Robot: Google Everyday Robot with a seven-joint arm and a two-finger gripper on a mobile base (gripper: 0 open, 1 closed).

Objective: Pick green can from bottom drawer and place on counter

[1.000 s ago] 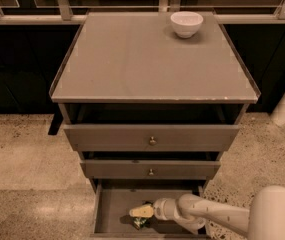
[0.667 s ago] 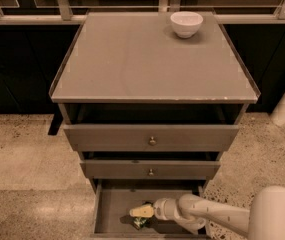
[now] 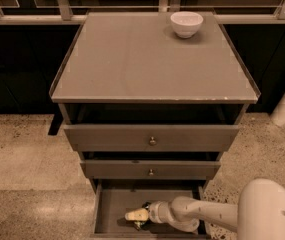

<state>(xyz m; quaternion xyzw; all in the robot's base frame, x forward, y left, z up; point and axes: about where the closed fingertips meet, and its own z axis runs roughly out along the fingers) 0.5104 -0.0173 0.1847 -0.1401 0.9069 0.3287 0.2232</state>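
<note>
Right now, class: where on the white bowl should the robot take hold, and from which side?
Take the bowl by its rim, coming from above. It stands upright on the counter, mouth up, and its wall tapers toward the base, so a side grip would likely slip; pinching the thin wall is probably safer. The gripper is down in the bottom drawer.

The counter (image 3: 132,59) is set on top of three stacked drawers. A bowl (image 3: 186,23) is placed on it near the back right corner. Beneath it the upper drawer (image 3: 112,138) is found, and under that the middle drawer (image 3: 182,170). The bottom drawer (image 3: 114,206) is pulled out forward at floor level. The gripper (image 3: 137,215) is positioned inside the bottom drawer near its middle, and the arm (image 3: 207,214) is extended in from the right.
</note>
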